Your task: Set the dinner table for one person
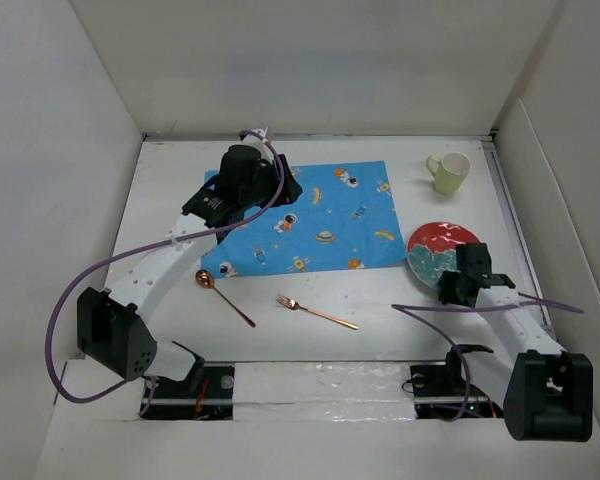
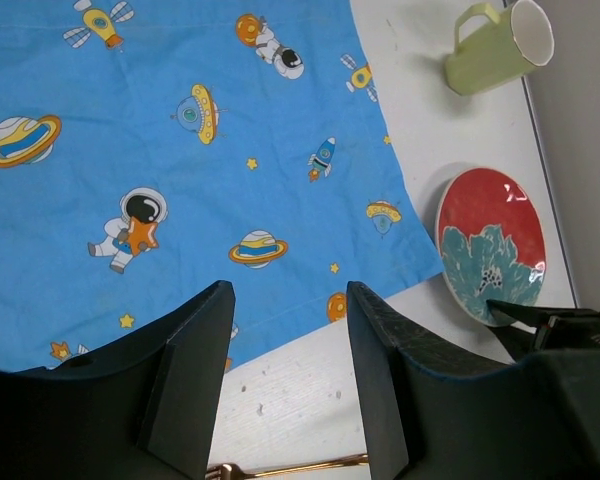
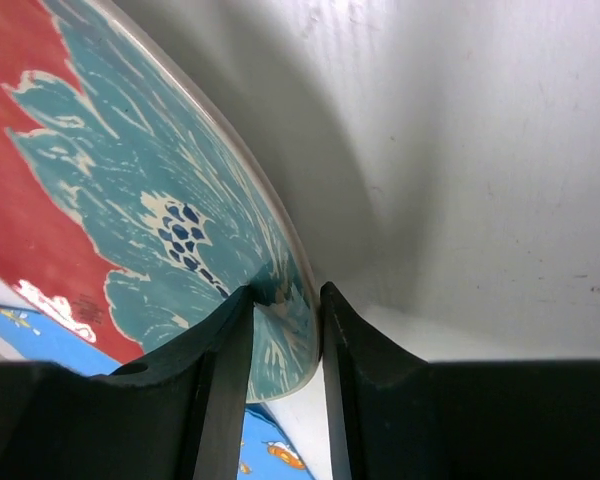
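- Bases of both arms sit at the bottom edge of the top view, left base and right base, bolted clear of the working area.
- Counter: white, matte, fills the middle of the frame and carries every item.
- Fork and spoon lie loose on bare counter just below the cloth, angled and apart from each other. Neither sits at a place setting yet; judged as waiting their turn.
- Right gripper, lower right of the top view: jaws pinching the near rim of the plate, one finger above and one under the edge. An edge grip makes sense, since a flat plate offers nothing else to hold.
- Plate, red and teal, sits right of the cloth and off it. It looks tipped up at the held rim, though I cannot be sure from above. Likely bound for the counter beside the cloth.
- Cloth, blue with a space print, is spread flat at centre, serving as the placemat.
- Left gripper: jaws spread, nothing between them, hanging over the cloth's left part in the top view. Probably parked clear of the plate's path.
- Mug, pale green, stands upright at upper right, farthest back, well apart from both grippers.
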Controlling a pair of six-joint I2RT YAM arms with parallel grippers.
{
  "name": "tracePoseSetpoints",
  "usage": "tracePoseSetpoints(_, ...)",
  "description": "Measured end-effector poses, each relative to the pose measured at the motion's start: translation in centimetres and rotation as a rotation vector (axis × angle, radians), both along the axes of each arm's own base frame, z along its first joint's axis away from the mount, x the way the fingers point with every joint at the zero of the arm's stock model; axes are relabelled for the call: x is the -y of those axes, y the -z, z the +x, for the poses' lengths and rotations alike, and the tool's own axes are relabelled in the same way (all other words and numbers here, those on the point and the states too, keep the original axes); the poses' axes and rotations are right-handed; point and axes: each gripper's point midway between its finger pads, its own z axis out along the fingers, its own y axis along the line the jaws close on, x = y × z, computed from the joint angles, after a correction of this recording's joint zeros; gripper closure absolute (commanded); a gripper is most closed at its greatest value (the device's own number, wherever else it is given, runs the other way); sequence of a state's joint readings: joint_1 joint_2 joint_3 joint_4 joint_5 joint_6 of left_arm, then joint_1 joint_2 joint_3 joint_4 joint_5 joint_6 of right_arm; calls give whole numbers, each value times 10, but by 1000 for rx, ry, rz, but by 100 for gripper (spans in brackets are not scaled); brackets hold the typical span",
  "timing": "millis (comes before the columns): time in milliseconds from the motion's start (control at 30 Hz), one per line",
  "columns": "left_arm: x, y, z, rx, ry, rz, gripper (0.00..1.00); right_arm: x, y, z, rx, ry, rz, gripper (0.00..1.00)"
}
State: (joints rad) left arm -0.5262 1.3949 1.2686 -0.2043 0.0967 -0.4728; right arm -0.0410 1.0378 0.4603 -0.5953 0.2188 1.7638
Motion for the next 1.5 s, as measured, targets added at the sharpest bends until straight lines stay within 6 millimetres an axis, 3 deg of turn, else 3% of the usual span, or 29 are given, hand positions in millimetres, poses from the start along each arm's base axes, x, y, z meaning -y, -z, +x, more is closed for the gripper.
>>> tracePoseSetpoints(133,-3,5,-4,-9,4,16,55,16,-17,-1,50,-25,-102,100)
tracePoseSetpoints(400,-10,6,-8,-3,4,50,55,64,-65,3,106,-120,-329,100)
tracePoseSetpoints(533,-13,9,-9,-6,-2,73,55,77,-85,6,76,-251,-435,100)
tracePoseSetpoints(667,-18,9,-9,-7,-13,98,55,77,-98,7,78,-393,-488,100)
tracePoseSetpoints(767,-20,8,-8,-1,-20,108,55,70,-103,9,104,-469,-493,100)
tracePoseSetpoints(1000,-27,9,-6,2,-45,138,55,23,-122,14,261,-719,-460,100)
tracePoseSetpoints(1200,-34,1,-1,21,-81,162,55,4,-174,31,416,-810,-506,100)
tracePoseSetpoints(1333,-39,-10,6,37,-102,163,55,-21,-211,55,566,-905,-509,100)
tracePoseSetpoints(1433,-42,-18,10,51,-116,158,55,-60,-220,89,669,-1028,-452,100)
tracePoseSetpoints(1500,-43,-24,11,58,-122,157,54,-94,-213,108,712,-1126,-395,100)
